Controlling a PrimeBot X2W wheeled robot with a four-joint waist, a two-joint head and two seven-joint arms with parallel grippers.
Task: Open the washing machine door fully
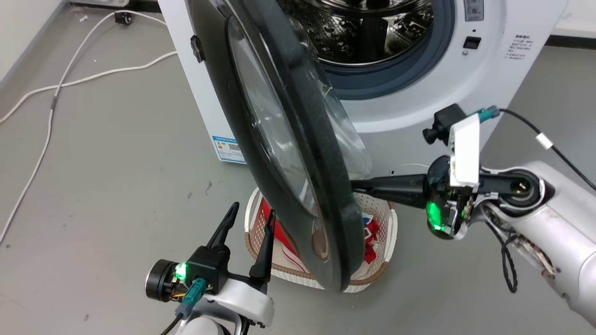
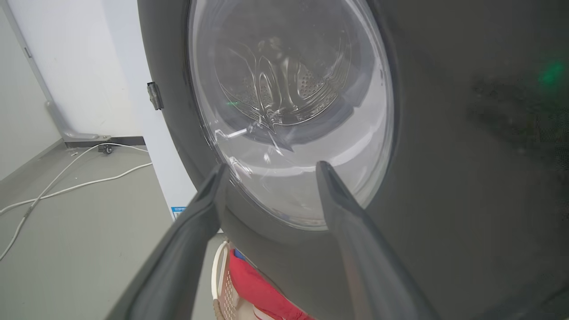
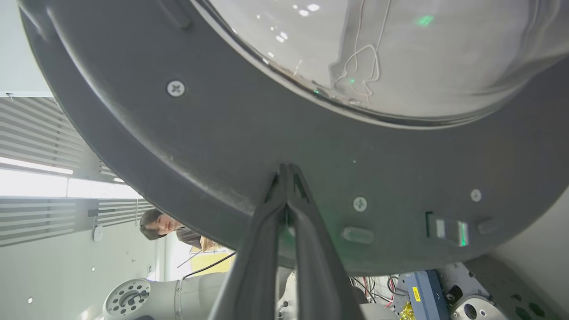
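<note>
Door: the washing machine door (image 1: 279, 153) hangs part-open between your claws.
Right claw (image 3: 284, 169): pinched closed, empty, tips seemingly touching its inner rim.
Left claw (image 1: 253, 209): spread wide, empty, door just ahead.
Handling: heavy, stiff, glossy; push the rim, not the glass.

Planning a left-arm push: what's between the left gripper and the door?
Nothing: the left wrist view shows bare air from the open left gripper to the washing machine door. The laundry basket sits lower, beneath it.

Half-open washing machine door (image 1: 284, 144) between left end effector (image 1: 253, 209) and right end effector (image 1: 361, 186)
</note>
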